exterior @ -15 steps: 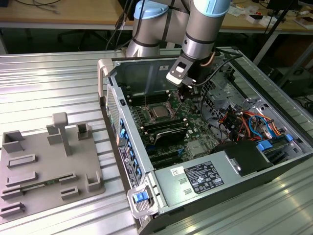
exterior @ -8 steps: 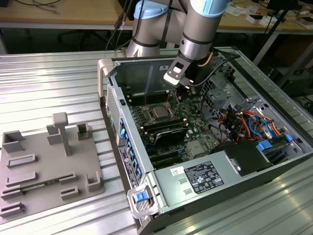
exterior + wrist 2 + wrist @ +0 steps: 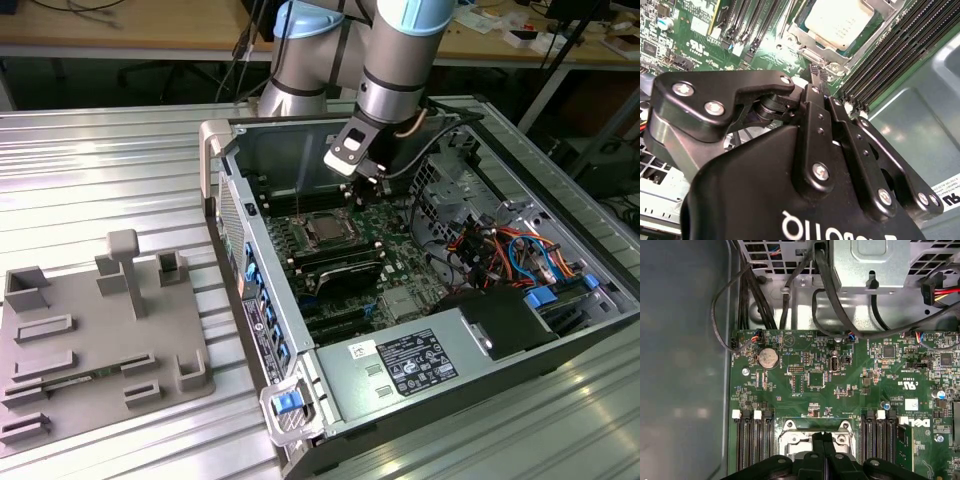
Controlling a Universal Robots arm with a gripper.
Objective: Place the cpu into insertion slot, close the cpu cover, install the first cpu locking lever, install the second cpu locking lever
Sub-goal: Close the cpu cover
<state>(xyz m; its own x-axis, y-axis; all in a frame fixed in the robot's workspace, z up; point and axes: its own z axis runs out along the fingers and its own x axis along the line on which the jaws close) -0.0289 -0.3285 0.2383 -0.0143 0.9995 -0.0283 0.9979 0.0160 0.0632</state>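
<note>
Pincer [image 3: 816, 75], fingers together and empty, hangs beside seated cpu [image 3: 325, 230], exterior view's centre; light, fragile chip, likely best held by edges.

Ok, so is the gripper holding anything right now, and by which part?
Nothing is held. The gripper is shut, fingers together with nothing between them, its tips close to the seated cpu on the motherboard.

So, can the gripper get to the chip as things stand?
Probably yes: the gripper hangs close to the chip, the case is open, and nothing stands between them.
</note>
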